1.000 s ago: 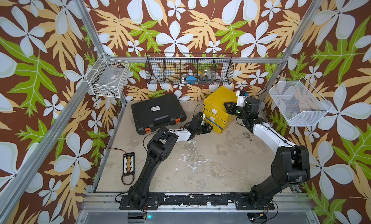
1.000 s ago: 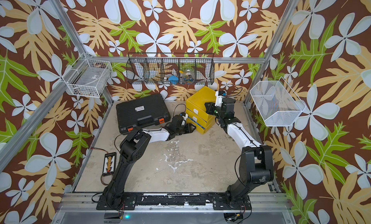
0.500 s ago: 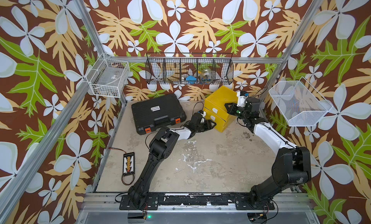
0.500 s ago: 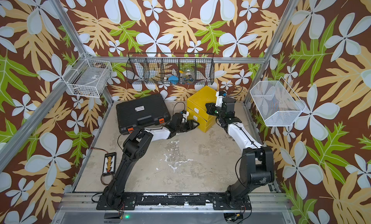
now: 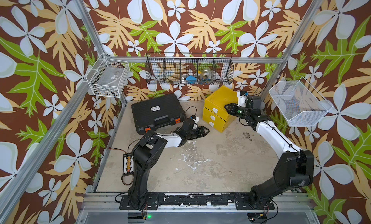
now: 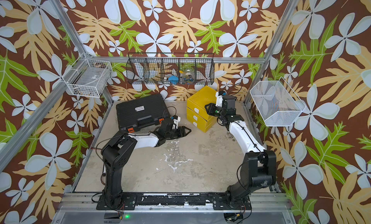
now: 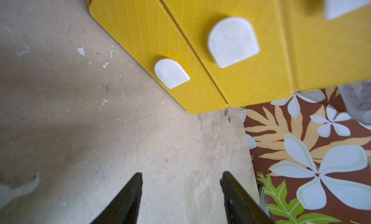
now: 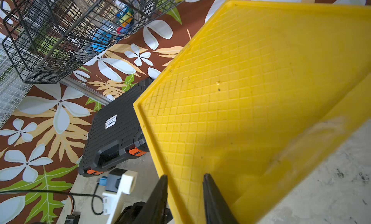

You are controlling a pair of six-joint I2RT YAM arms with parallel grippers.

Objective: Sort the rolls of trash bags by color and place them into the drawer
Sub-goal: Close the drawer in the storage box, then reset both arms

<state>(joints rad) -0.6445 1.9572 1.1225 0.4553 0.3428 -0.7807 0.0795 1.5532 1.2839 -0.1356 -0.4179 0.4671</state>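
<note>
While no trash bag roll shows, the left gripper (image 7: 180, 173) hangs open, empty, before the shut yellow drawers (image 5: 217, 110); likely stiff light plastic, best pulled by a white handle (image 7: 232, 45); right gripper (image 8: 185, 175), open, straddles the top rim (image 8: 144, 128)

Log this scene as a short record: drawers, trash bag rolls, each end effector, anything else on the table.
drawer unit: yellow, three drawers with white handles, all look shut
trash bag rolls: none visible in any view
left end effector: open, empty, low over the table in front of the drawers, not touching them
right end effector: jaws apart, straddling the raised rim of the drawer unit's top
other: closed black case beside the drawer unit
</note>
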